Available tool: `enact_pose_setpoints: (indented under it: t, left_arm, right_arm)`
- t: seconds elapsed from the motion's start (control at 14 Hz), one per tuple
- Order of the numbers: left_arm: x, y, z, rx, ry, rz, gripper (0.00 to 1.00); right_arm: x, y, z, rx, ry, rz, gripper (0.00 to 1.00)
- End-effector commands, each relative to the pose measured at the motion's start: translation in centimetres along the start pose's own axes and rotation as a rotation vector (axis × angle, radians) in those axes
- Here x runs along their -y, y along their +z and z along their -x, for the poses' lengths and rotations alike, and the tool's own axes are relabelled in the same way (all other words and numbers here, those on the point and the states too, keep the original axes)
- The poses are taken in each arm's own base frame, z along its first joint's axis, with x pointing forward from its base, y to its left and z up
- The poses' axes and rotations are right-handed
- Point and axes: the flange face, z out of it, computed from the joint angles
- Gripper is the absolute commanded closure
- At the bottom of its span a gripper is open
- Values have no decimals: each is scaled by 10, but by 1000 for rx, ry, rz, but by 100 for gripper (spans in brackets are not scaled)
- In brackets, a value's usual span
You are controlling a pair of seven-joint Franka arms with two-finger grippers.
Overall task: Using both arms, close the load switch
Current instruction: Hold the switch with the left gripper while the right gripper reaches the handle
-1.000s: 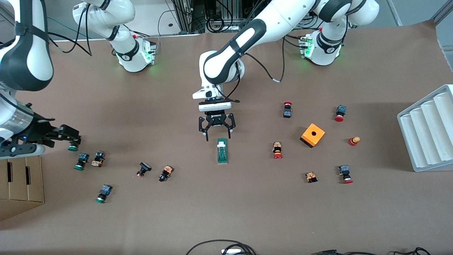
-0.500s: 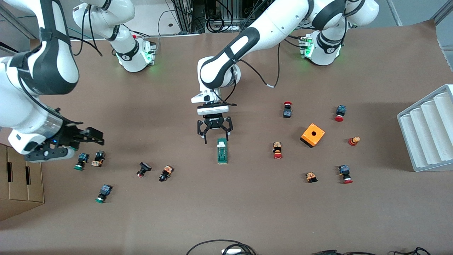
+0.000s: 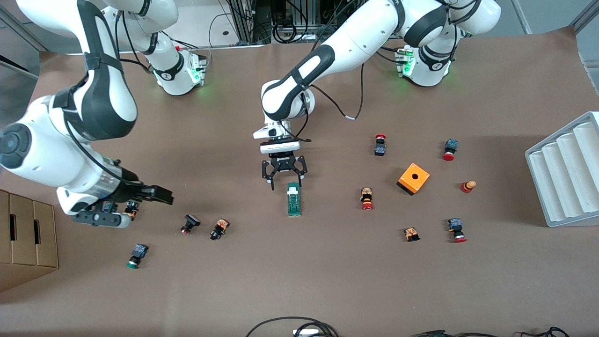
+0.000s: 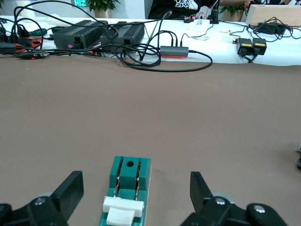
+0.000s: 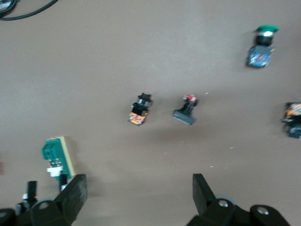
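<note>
The load switch lies flat in the middle of the table, a slim green block with its white handle at the end toward the robots' bases. My left gripper hangs open just above that handle end, one finger to each side and neither touching. In the left wrist view the load switch sits between the spread fingers of the left gripper. My right gripper is open and empty over the push buttons toward the right arm's end. The right wrist view shows the load switch well off to one side of the right gripper.
Small push buttons lie scattered at both ends of the table. An orange box and a white ridged tray stand toward the left arm's end. A cardboard box sits at the right arm's end. Cables lie at the near edge.
The right arm has swung in from its end of the table toward the middle, still open. The left gripper has come down and shifted a little over the handle end. The switch has not moved.
</note>
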Motion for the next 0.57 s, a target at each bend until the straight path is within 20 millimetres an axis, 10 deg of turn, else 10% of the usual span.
enact_pose_setpoints:
  t: [0.0, 0.5]
  left_arm:
    - [-1, 8, 16, -29, 9, -18, 0]
    - [-1, 9, 39, -104, -31, 4, 0]
  right_arm:
    - [15, 11, -12, 21, 95, -44, 0]
    - [87, 62, 8, 28, 342, -59, 0]
